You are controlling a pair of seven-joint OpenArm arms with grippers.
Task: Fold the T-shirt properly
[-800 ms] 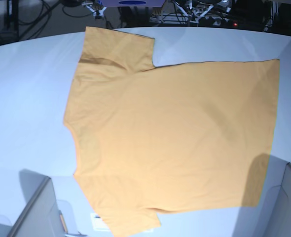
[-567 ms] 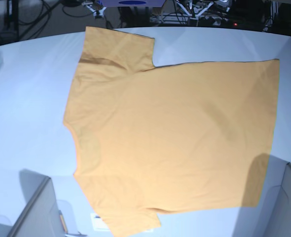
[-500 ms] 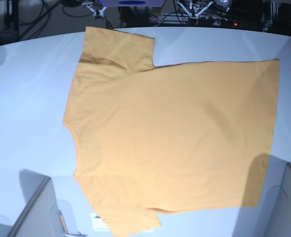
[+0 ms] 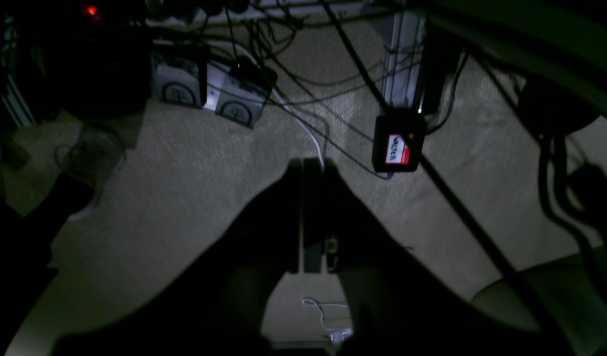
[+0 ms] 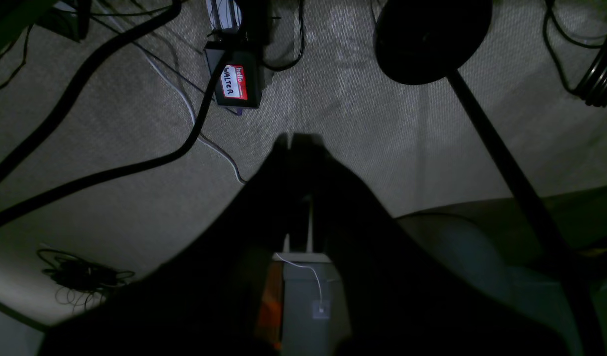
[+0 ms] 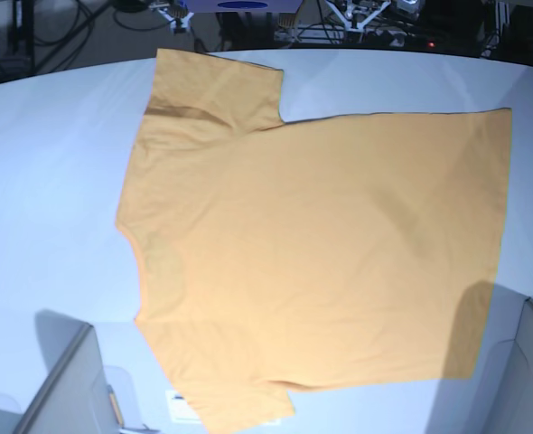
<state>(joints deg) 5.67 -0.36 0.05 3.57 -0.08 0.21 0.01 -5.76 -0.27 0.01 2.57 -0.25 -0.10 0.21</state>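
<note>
Shirt (image 6: 321, 262) lies flat and spread on the white table (image 6: 41, 181), neckline toward the base view's left, hem along its right. One sleeve points to the far edge, the other to the near edge. Cloth looks smooth, with one darker crease across the far sleeve's shoulder. Near sleeve overlaps a small white label on the table. No fold made yet.

Both arms are parked low, off the table. Only parts of them show, at the base view's top edge. Both wrist cameras look down at carpet (image 4: 194, 163) and cables, dim. Left gripper (image 4: 303, 165): fingers pressed together, only a hairline between them, holding nothing. Right gripper (image 5: 296, 141): the same, closed and empty.

Judged step: the first reach, arms rising to the cloth.

To do it well:
- Each gripper should spread before it comes down; closed tips would push the cloth rather than take it.
- A first fold along the shirt's length looks sensible, with one gripper at the sleeve-shoulder end and one at the hem corner of the same side edge.
- Both layers should be pinched at the edge. A top layer alone would peel open.
- Both ends should lift and travel together, so the fold line stays straight.
- The crease at the far sleeve wants flattening, or it gets folded in.
- A low approach risks dragging and bunching.
</note>
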